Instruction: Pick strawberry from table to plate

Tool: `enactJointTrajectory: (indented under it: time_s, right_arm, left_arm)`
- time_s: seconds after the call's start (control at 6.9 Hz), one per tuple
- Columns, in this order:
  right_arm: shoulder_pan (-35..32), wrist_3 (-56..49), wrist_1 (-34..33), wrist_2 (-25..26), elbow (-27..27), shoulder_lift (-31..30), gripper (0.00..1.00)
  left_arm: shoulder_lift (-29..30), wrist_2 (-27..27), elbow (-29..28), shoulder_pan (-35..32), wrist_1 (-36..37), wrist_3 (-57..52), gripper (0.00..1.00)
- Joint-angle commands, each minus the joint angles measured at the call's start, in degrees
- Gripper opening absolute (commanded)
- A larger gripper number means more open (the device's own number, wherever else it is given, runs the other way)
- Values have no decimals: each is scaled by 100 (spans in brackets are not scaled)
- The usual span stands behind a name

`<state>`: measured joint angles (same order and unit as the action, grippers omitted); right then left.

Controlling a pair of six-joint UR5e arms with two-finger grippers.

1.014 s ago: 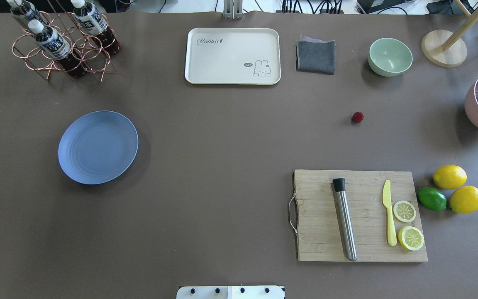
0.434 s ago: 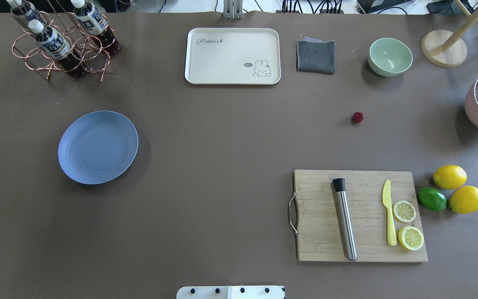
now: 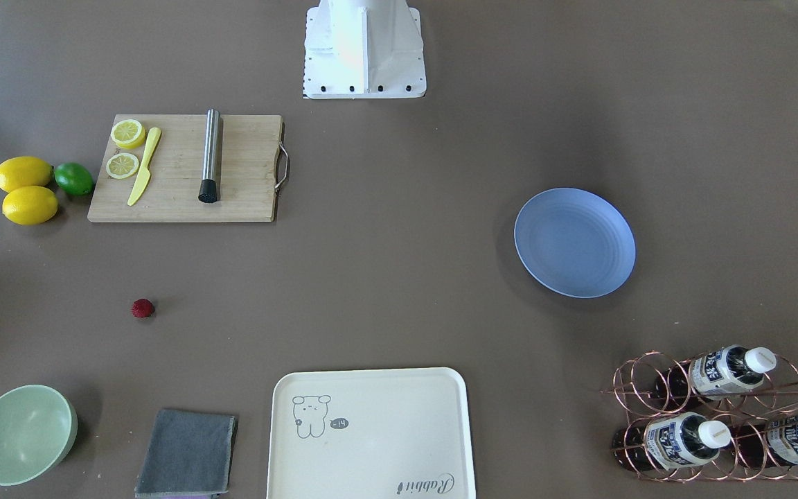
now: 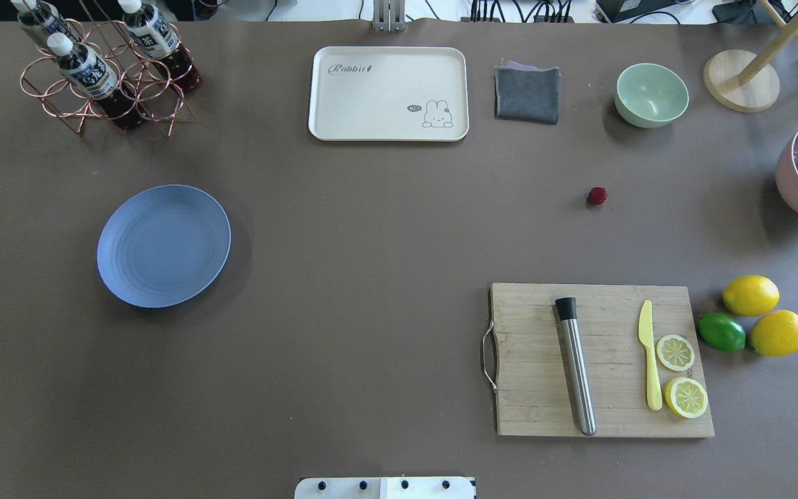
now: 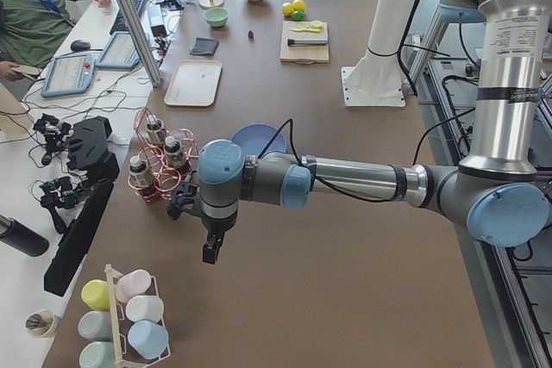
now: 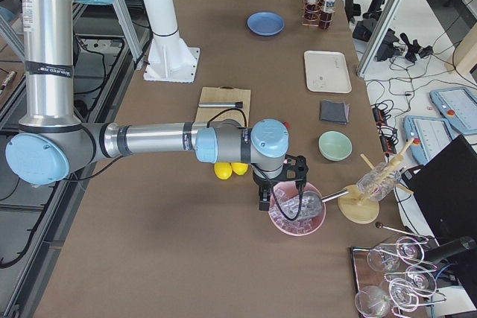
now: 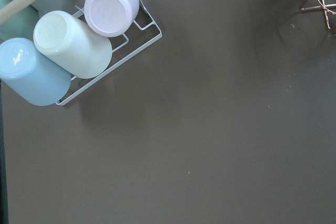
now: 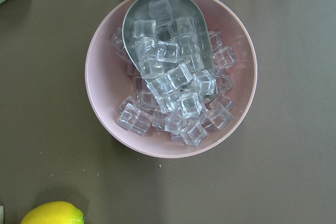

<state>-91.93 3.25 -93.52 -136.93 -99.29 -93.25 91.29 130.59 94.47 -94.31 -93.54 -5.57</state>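
Note:
The strawberry (image 4: 597, 196) (image 3: 142, 308), small and dark red, lies alone on the brown table (image 4: 371, 229), right of centre in the overhead view. Far to its left sits the light blue plate (image 4: 163, 245) (image 3: 574, 242), with nothing on it. Neither arm shows in the overhead or front-facing views. My left gripper (image 5: 210, 252) hangs past the table's left end, near a cup rack; whether it is open or shut I cannot tell. My right gripper (image 6: 262, 202) hovers above a pink bowl of ice cubes (image 8: 170, 72); its state I cannot tell either.
A cutting board (image 4: 600, 360) carries a steel muddler, a yellow knife and lemon slices. Beside it lie two lemons (image 4: 750, 295) and a lime (image 4: 721, 332). A cream tray (image 4: 388, 93), grey cloth (image 4: 527, 93), green bowl (image 4: 651, 95) and bottle rack (image 4: 104, 69) line the far edge.

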Motion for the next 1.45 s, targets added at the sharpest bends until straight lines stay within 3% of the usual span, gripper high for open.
enactJointTrajectory:
  time_s: [0.0, 0.58, 0.72, 1.3]
  right_arm:
    - [0, 0, 0, 0, -20, 0, 100]
    - [52, 9, 9, -18, -64, 69, 100]
    - [131, 9, 0, -18, -38, 192, 100]
    - [605, 87, 0, -18, -3, 780, 100]
  left_arm:
    - [99, 334, 10, 9, 11, 12, 98]
    - [310, 318, 19, 62, -279, 378, 98]
    - [406, 318, 2, 253, -314, -63, 98]
    - [398, 345, -8, 518, -683, 134, 99]
